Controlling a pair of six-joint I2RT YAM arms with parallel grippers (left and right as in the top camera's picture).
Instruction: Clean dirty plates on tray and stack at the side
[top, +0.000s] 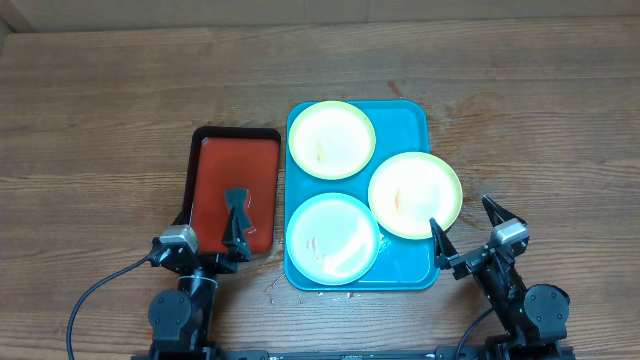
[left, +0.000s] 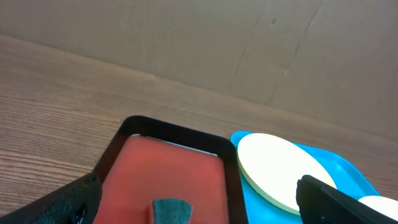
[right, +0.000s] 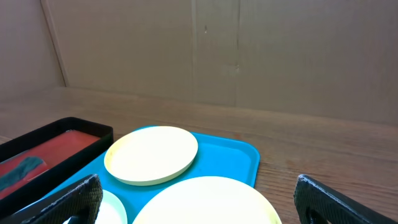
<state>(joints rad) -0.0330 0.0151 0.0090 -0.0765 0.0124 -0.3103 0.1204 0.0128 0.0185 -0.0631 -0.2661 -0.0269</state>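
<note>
There's the right gripper (top: 468, 228), jaws spread wide and empty, down at the table's five o'clock. Just beside it at eleven o'clock sits the nearest plate (top: 415, 194), yellow-green and overhanging the right rim of the turquoise tray (top: 410, 115). It's round, so there's no long axis to line up. The left gripper (top: 210, 222), equally agape and empty, hovers over the red tray (top: 235, 160), farther off. No lettering I can read.

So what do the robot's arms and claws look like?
The left arm and right arm are both black and built from chunky rounded joints. A thin black cable loops out of the left one. Each wrist carries a small silver-grey block. The left gripper and right gripper each have two black fingers that taper to points.
</note>
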